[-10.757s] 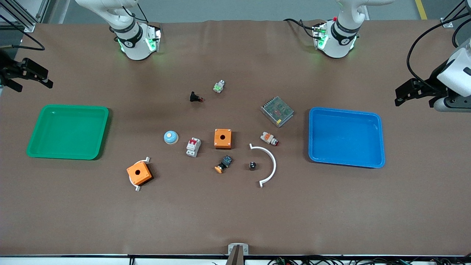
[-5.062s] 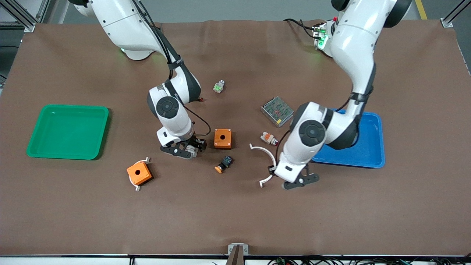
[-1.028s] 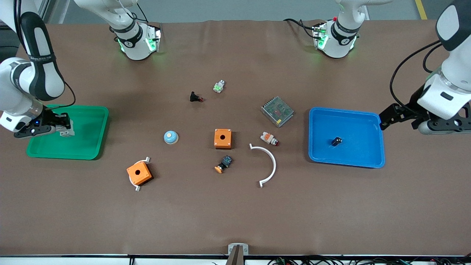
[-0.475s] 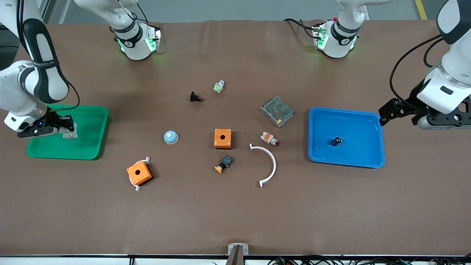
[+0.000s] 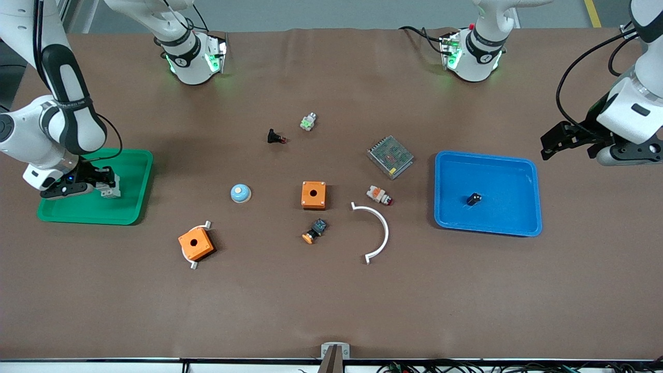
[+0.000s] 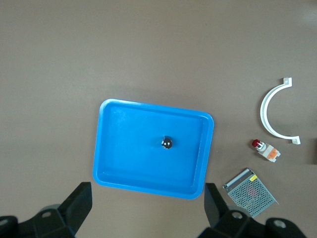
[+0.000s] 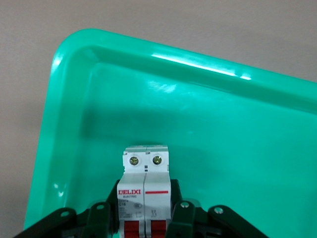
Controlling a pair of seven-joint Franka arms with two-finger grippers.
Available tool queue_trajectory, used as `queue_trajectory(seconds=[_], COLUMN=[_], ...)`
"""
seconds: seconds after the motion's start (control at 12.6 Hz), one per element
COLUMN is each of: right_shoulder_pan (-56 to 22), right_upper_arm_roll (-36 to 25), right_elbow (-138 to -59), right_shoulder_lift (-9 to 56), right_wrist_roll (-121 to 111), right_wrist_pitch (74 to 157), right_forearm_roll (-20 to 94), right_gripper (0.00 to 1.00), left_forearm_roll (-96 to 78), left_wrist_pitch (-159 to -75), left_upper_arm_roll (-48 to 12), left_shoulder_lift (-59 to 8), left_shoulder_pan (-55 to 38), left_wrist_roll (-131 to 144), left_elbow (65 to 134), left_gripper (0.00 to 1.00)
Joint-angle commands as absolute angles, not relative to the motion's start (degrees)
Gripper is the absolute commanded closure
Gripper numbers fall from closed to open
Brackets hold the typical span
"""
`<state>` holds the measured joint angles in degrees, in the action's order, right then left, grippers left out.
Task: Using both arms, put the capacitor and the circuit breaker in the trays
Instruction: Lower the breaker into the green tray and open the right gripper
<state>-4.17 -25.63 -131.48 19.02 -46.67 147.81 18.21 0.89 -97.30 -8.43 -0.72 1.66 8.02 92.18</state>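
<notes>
Brown matting is covering the whole table (image 5: 331, 300) in the front view, and we are seeing the right gripper (image 5: 106, 184) clamped on the circuit breaker (image 5: 111, 187), hanging over the green tray (image 5: 132, 207). Against half a second ago, it is sitting more toward the tray's right rim. The left gripper (image 5: 548, 144) is hanging with jaws spread wide and nothing between them, over bare table just past the blue tray (image 5: 518, 228); it is riding higher in the view than before. The capacitor (image 5: 473, 199) is lying in the blue tray, unmoved. The orange box (image 5: 314, 195), the white arc (image 5: 380, 228) and the metal mesh unit (image 5: 390, 156) are lying as before.

From the left wrist we are looking down between the spread fingers (image 6: 74, 208) at the blue tray (image 6: 119, 148), with the capacitor (image 6: 166, 143) near its middle.

From the right wrist we are seeing the circuit breaker (image 7: 146, 188) pinched between the jaws, its red toggles facing the camera, with the green tray (image 7: 223, 148) directly beneath it.
</notes>
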Motion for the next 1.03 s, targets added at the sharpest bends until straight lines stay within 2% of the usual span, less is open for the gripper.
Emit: queue_trajectory(seconds=[0.0,0.08,0.16,0.24,0.55,0.95], right_shoulder_pan=[-3.25,-3.25,-3.25,-3.51,-2.02,-2.81], right_upper_arm_roll=[-24.35,-24.35,-24.35,-24.43,-25.31,-25.23], right_elbow=[-131.22,-131.13,-130.70,-130.26,-115.88,-103.30], right_shoulder_lift=[20.21,20.30,20.30,19.87,18.19,18.02], right_wrist_roll=[-52.19,-52.38,-52.30,-52.21,-51.68,-45.22], right_wrist_pitch=[148.45,148.27,147.66,145.74,120.37,106.73], right_forearm_roll=[24.34,24.61,24.61,24.61,23.91,23.73], right_gripper=[0.66,0.30,0.00,0.00,0.00,0.00], left_forearm_roll=[1.06,1.23,1.23,1.23,2.29,1.50], left_wrist_pitch=[-96.15,-95.46,-94.32,-94.13,-93.08,-89.91], left_upper_arm_roll=[-4.60,-3.70,-3.78,-3.95,-3.52,-3.69], left_shoulder_lift=[-0.97,-0.53,-0.35,-0.26,-0.35,-0.44], left_shoulder_pan=[-2.17,-3.07,-2.99,-2.64,-2.55,-1.76], left_wrist_roll=[7.21,7.21,7.03,7.12,7.47,4.74], left_elbow=[90.26,90.26,90.18,90.09,88.33,87.37], left_gripper=[0.00,0.00,0.00,0.00,0.00,0.00])
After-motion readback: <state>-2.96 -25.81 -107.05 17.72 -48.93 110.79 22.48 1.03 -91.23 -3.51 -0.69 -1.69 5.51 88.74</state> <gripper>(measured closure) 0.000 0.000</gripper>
